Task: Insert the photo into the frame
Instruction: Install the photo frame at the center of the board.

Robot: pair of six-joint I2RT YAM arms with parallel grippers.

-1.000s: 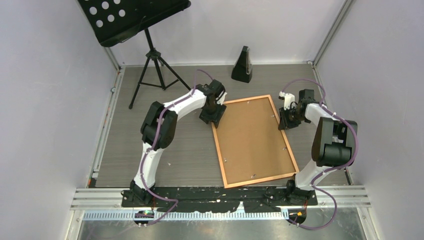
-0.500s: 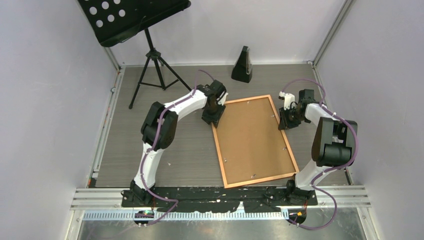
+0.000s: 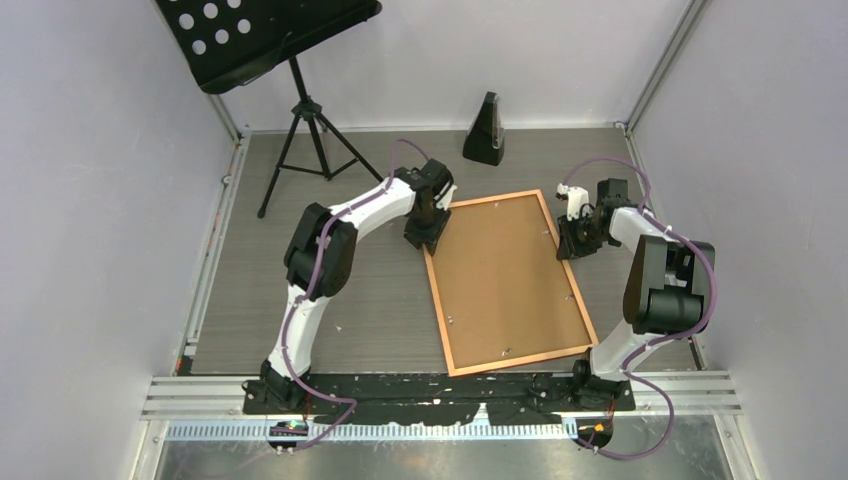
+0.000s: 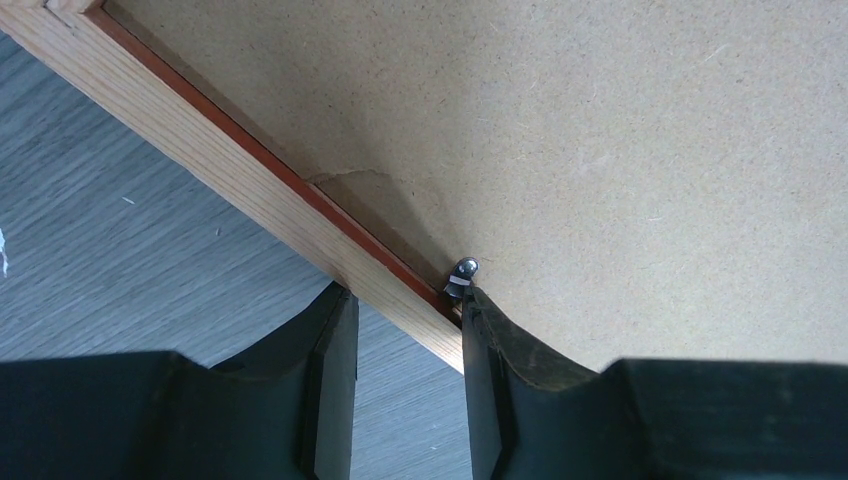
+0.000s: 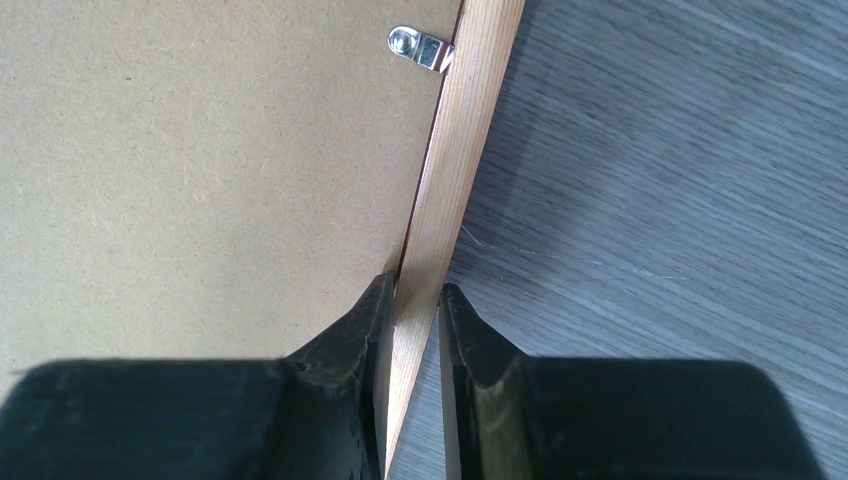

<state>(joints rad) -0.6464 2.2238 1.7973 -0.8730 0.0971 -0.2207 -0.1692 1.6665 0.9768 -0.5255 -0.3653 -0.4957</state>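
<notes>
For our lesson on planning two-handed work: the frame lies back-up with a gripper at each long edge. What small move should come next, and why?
Probably clamp the left gripper firmly onto the frame. Its fingers straddle that edge beside a small metal clip, while the right gripper pinches the opposite edge, so a second firm hold would steady it.

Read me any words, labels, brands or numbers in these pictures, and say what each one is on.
None can be read.
The frame, brown backing board, metal clip, metronome and music stand show no lettering.
The small lit unit by the left arm's base is too small to read.
</notes>
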